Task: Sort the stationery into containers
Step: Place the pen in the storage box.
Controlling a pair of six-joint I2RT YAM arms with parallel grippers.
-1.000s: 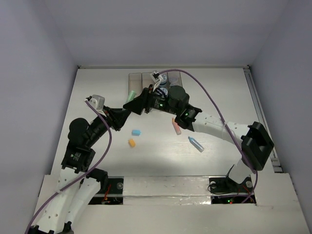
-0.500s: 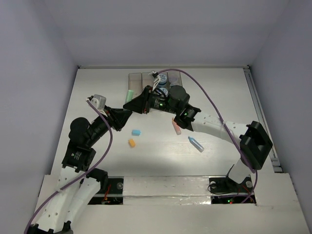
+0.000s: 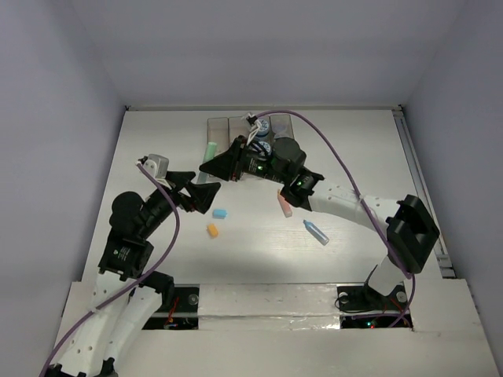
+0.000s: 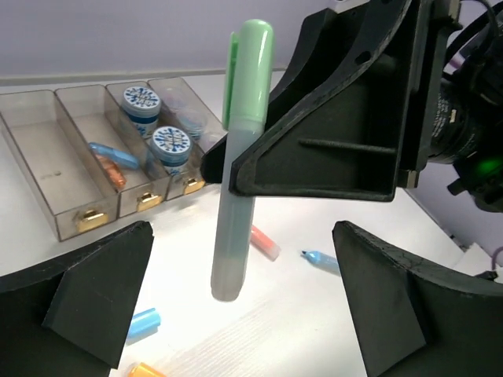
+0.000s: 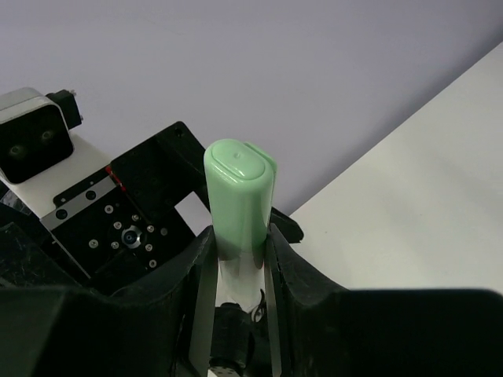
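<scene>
Left wrist shows left claw [image 4: 244, 302] wide apart, right claw [image 4: 225, 162] clamping green marker [image 4: 248, 75].

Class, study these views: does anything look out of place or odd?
A green marker hangs in mid-air, pinched by the right gripper, not in the bins. A pink marker and blue marker lie loose on the table.

Left gripper [image 3: 202, 187] now open; green marker [image 4: 244, 118] now in right gripper [image 5: 236, 267] alone
</scene>
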